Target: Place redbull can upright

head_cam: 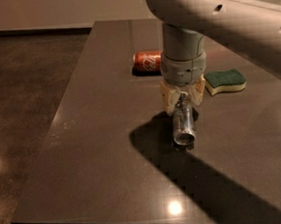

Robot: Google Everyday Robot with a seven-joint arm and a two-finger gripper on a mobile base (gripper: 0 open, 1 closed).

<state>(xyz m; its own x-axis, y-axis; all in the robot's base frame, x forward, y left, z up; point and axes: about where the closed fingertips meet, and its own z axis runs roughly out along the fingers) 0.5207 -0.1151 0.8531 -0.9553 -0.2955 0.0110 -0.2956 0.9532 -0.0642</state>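
The redbull can (184,126), slim and silver, lies on its side on the dark table (100,151), its round end facing the camera. My gripper (182,101) points straight down over the can's far end. Its cream fingers (168,102) are around both sides of the can, still closing on it. The can still rests on the table top. The grey arm comes in from the upper right and hides the can's far end.
A red-orange cola can (147,61) lies on its side behind the gripper. A green and yellow sponge (225,80) lies to the right of the gripper. The table's left edge (58,115) and front edge (115,222) drop to a brown floor.
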